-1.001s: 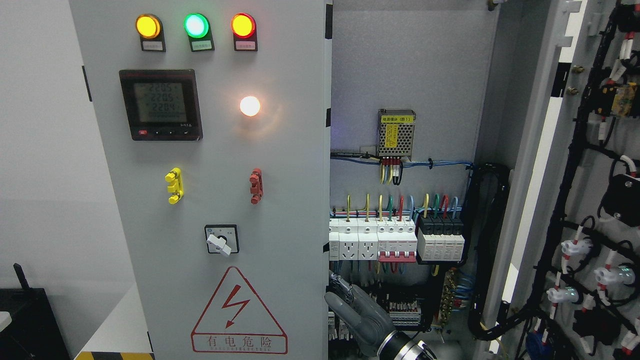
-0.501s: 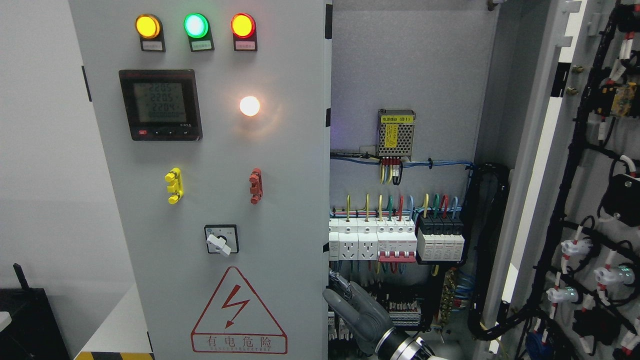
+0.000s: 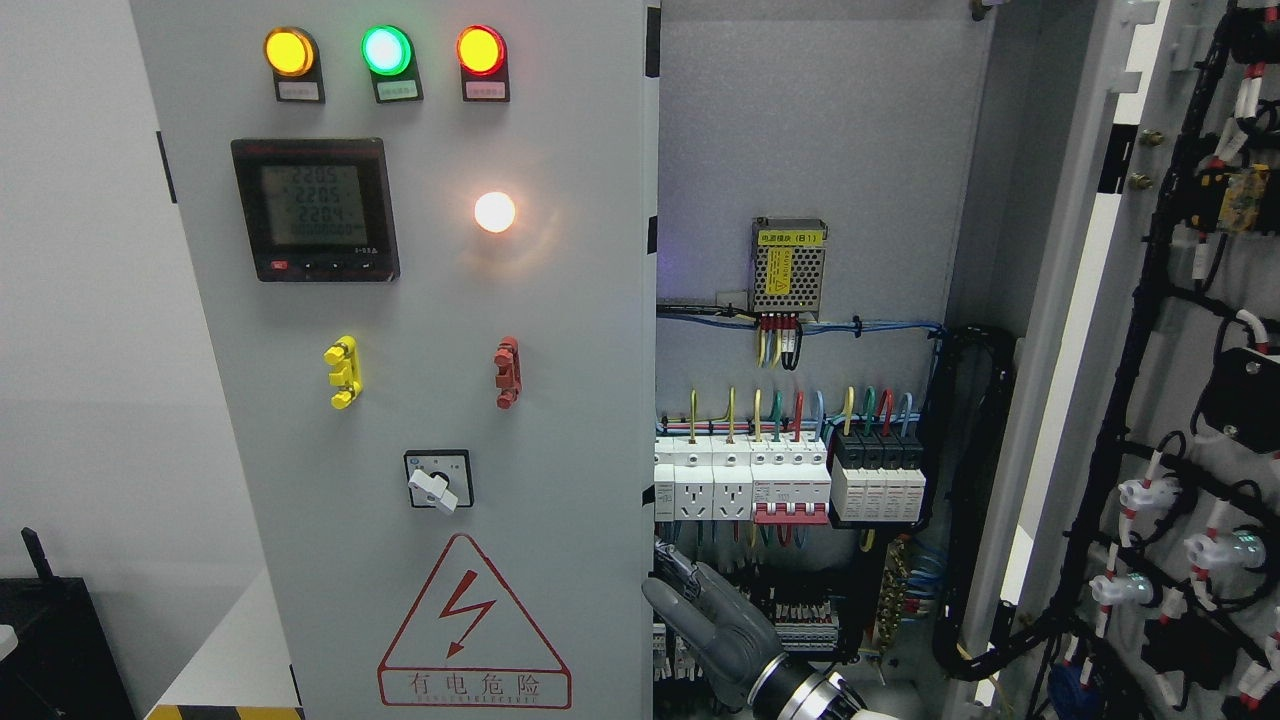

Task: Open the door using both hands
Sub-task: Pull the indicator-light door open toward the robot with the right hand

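The grey left door (image 3: 560, 300) of the electrical cabinet carries three lamps, a meter, a rotary switch and a red warning triangle. It stands nearly flat to me. The right door (image 3: 1180, 350) is swung wide open, showing its wired inner face. My right hand (image 3: 672, 592), dark grey, comes up from the bottom edge right of the middle. Its fingers (image 3: 715, 625) are stretched out up and to the left, right against the left door's free edge (image 3: 650, 560), holding nothing. My left hand is out of sight.
Inside the cabinet are a row of white breakers (image 3: 790, 485), a small power supply (image 3: 790, 265) and a black cable bundle (image 3: 980, 500) at the right wall. A black object (image 3: 50, 640) sits at the lower left beside a white surface.
The hand has crept slightly left toward the left door's edge, and more of its wrist shows. The whole view has shifted a few pixels left.
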